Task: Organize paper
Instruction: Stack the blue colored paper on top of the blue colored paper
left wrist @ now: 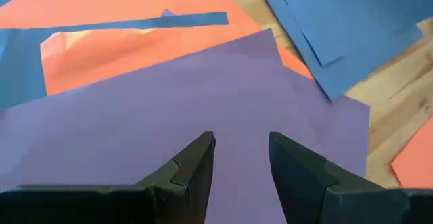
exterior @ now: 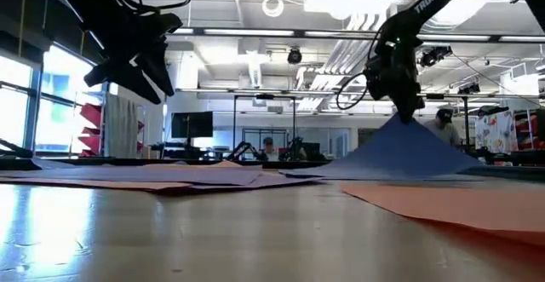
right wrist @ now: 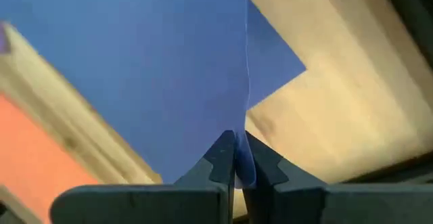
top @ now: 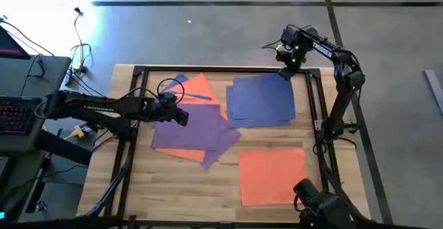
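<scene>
Blue sheets of paper [top: 261,99] lie at the table's far right, and my right gripper [top: 285,73] is shut on the far corner of one. In the low view that sheet rises like a tent to the gripper [exterior: 407,112]. Purple sheets [top: 197,132] lie in the middle over an orange sheet [top: 201,87] and a blue strip [left wrist: 135,22]. Another orange sheet [top: 271,177] lies flat at the near right. My left gripper [left wrist: 242,149] hangs open above the purple sheet [left wrist: 203,95], clear of the table [exterior: 136,69]. My right gripper pinches the blue sheet's far corner [right wrist: 241,126] between its two fingers, coming from above and pointing down. That corner is lifted off the table; the sheet slopes down from it, and its near part [exterior: 409,158] lies on the table. One layer or several, I cannot tell.
A black frame [top: 138,73] runs along the table's edges. A keyboard and desk [top: 17,111] stand off the table's left side. Bare wood [top: 173,187] shows at the near left. The room behind the table holds people and equipment in the low view.
</scene>
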Motion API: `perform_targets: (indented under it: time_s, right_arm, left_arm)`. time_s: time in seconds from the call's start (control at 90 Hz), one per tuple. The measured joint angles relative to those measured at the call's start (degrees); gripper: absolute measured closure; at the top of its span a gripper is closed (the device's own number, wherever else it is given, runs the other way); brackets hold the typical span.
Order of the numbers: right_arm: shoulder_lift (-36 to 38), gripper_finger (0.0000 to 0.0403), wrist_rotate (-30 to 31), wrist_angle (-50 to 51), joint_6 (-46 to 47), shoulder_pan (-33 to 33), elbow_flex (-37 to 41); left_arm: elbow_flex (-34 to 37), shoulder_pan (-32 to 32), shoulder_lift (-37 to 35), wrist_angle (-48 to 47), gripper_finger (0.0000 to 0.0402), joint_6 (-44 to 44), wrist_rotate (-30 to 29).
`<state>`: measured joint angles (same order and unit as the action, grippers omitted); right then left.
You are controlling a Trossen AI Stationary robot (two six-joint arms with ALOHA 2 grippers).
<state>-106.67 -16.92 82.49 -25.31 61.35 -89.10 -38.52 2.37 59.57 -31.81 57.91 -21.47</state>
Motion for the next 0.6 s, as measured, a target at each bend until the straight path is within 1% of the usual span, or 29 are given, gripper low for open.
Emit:
perform_targets:
  time_s: [0.178, 0.467, 0.544, 0.6]
  right_arm:
    - [1.86, 0.0403, -11.34, 0.05, -3.15, -1.74, 0.00]
    - [1.74, 0.0403, -12.77, 0.28, -4.28, -5.34, 0.00]
    - [1.79, 0.0403, -16.76, 1.05, -4.55, -5.35, 0.00]
    - [2.08, 0.0403, -22.01, 1.39, -4.81, -5.37, 0.00]
  left_arm:
    - [0.00, -0.02, 0.00, -0.02, 0.0282, -0.15, 0.08]
    - [0.00, -0.02, 0.00, -0.04, 0.0282, -0.58, -0.28]
    - [-0.02, -0.02, 0.20, 0.11, 0.0282, -0.06, -0.33]
    - [-0.02, 0.06, 0.81, 1.11, 0.0282, 0.00, -0.31]
